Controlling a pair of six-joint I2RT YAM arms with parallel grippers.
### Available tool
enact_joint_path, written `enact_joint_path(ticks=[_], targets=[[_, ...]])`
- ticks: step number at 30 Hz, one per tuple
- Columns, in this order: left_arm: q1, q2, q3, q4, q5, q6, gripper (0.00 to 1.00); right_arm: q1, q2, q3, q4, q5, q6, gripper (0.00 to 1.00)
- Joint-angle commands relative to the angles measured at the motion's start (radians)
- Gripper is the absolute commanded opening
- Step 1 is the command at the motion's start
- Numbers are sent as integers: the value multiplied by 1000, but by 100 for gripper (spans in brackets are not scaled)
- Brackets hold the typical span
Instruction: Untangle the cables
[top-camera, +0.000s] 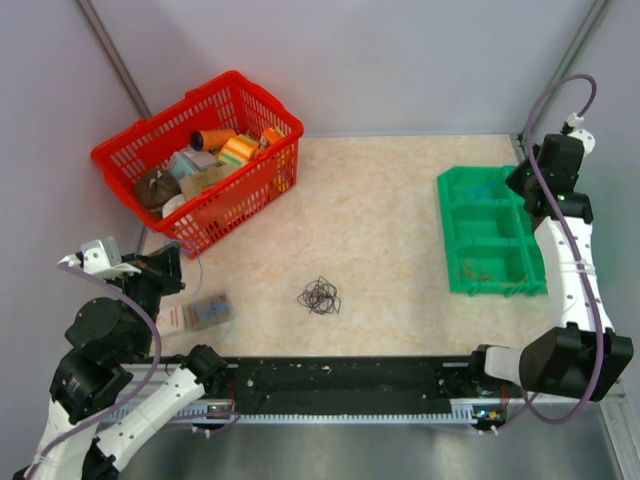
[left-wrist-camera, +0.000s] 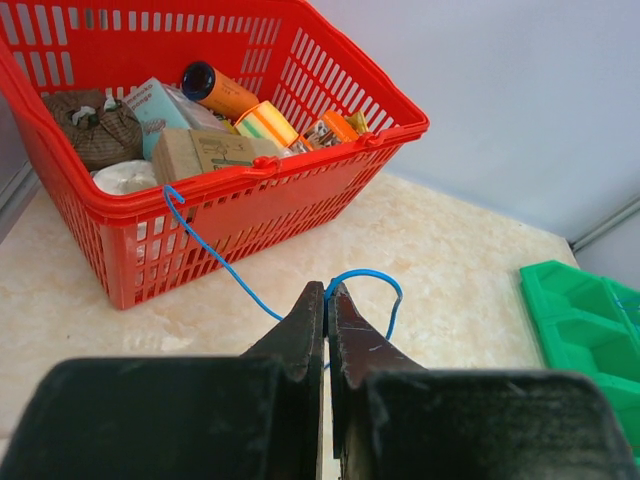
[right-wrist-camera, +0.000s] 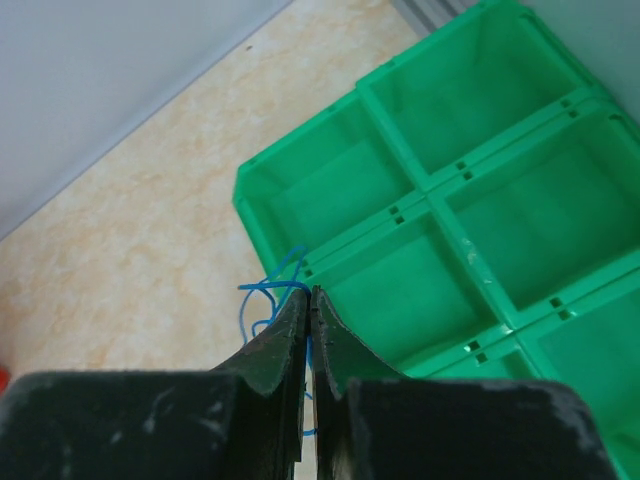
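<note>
The cables (top-camera: 320, 296), a small tangle of thin dark wires, lie on the table's middle front, away from both grippers. My left gripper (top-camera: 168, 268) is at the left, near the red basket. In the left wrist view it (left-wrist-camera: 327, 292) is shut on a thin blue wire (left-wrist-camera: 215, 255) that runs up to the basket's rim. My right gripper (top-camera: 518, 183) hangs over the green tray's far part. In the right wrist view it (right-wrist-camera: 311, 293) is shut on a looped blue wire (right-wrist-camera: 262, 291) at the tray's left edge.
The red basket (top-camera: 262, 178) holds several packets and spools at the back left. The green compartment tray (top-camera: 455, 250) stands at the right, with thin reddish wires (top-camera: 492, 272) in a near compartment. A clear packet (top-camera: 207, 312) lies at the front left.
</note>
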Motion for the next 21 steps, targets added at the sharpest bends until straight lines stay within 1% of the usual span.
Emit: enact_joint_path(ticks=[1,4,9,12,15,17,18,20,21], targets=[[-1,9,0,69,23,17,0,3,53,-4,15,160,-49,0],[-1,8,-18,77,39,5,0,3,85,-19,-9,179,-31,0],[-1,9,-29,77,65,-19,0,3,51,-111,-14,232,15,0],[-3,11,-30,71,73,-27,0,3,53,-142,6,249,0,0],[-1,16,-30,67,89,-41,0,3,91,-135,11,257,-14,0],[-1,22,-29,63,105,-58,0,3,111,-132,9,234,-23,6],[-3,26,-27,64,117,-68,0,4,114,-135,9,220,-22,6],[-1,36,-27,58,138,-88,0,4,110,-144,9,213,-14,6],[-1,37,-29,55,146,-97,0,4,103,-150,8,211,-11,2]])
